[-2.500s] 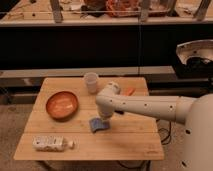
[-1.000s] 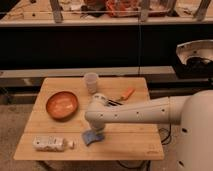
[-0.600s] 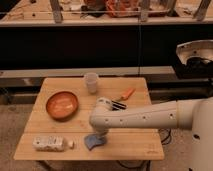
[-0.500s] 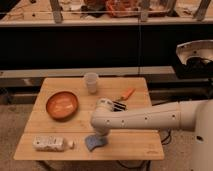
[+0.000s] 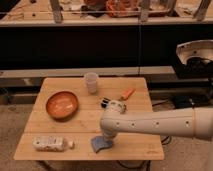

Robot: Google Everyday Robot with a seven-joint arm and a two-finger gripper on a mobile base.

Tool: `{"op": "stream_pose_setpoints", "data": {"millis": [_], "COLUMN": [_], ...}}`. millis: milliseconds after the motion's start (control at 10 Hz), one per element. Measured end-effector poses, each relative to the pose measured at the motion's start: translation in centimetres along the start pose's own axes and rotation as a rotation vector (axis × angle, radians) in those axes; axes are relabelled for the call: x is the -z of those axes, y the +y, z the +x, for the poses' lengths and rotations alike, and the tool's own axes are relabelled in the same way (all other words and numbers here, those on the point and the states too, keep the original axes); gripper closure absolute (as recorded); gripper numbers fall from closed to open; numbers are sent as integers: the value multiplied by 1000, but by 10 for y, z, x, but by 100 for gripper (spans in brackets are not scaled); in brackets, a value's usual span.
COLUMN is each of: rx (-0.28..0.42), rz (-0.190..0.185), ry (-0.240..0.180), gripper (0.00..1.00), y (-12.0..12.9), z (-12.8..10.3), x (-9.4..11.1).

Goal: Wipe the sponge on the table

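The sponge (image 5: pixel 100 144) lies on the table (image 5: pixel 137 146) close to its front edge, about midway along it, with one edge curled up. The gripper (image 5: pixel 105 137) sits right down on it, at the end of the white arm (image 5: pixel 160 122) that reaches in from the right. The wrist hides the tip, so we cannot tell whether the tool clasps the sponge or only bears on it. We judge the wiping stroke itself to be in hand, with the sponge pressed to the planks. The next move, as we read it, calls for steady downward pressure and a slide along the top, keeping off the front edge and short of the bottle (image 5: pixel 50 144) lying near the front left corner. Further back an orange bowl (image 5: pixel 62 105) stands left of centre, a cup (image 5: pixel 91 82) is near the back edge, and a small orange object (image 5: pixel 128 93), perhaps a marker, lies toward the back right corner. The top is pale slatted wood. Behind it runs a long dark counter (image 5: pixel 75 47) with clutter on top.
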Motion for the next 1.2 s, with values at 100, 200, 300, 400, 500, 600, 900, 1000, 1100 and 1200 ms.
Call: {"op": "stream_pose_setpoints", "data": {"millis": [100,200,300,400,500,600,900,1000,1100,1200], "rx": [-10,-30,-52,-69,-100,-125,-188,-197,-203,-201], "rz": [5,13,22,26,34,42,60,59,58,56], "ry": [1,4,11,15,20,24,33,36,40,43], "gripper": [97,97,97,97,97,97,97,97,97,97], "y": [1,2,2,2,0,-3,-20,-27,-37,-46], "z": [4,13,24,31,43,53,78,82,85,84], "x": [2,6,9,11,14,16,21,21,22,21]}}
